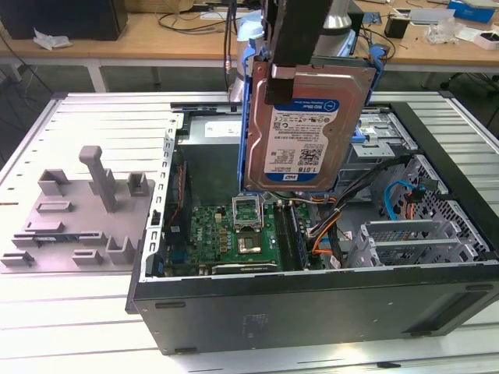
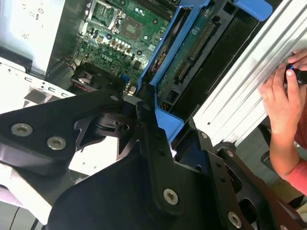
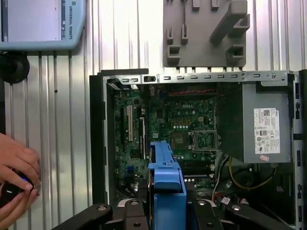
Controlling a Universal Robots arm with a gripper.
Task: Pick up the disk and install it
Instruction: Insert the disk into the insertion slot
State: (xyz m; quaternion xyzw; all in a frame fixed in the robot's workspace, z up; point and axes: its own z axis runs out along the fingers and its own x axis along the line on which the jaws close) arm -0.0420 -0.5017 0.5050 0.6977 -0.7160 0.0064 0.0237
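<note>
- The end effector (image 3: 165, 211) is clamped on the disk (image 1: 304, 128) and grips it across its metal body, with one finger on the labelled face.
- The disk hangs upright in the air over the open computer case (image 1: 312, 312), above the motherboard (image 1: 234, 234), and touches nothing inside. I judge it is lifted but not yet installed.
- A person's hand (image 3: 17, 177) is over the counter (image 1: 78, 327) beside the case, well apart from the disk.

Ribbed metal worktable (image 1: 101, 117), cluttered wooden desks (image 1: 148, 35) behind, dark grey floor (image 1: 54, 78)
</note>
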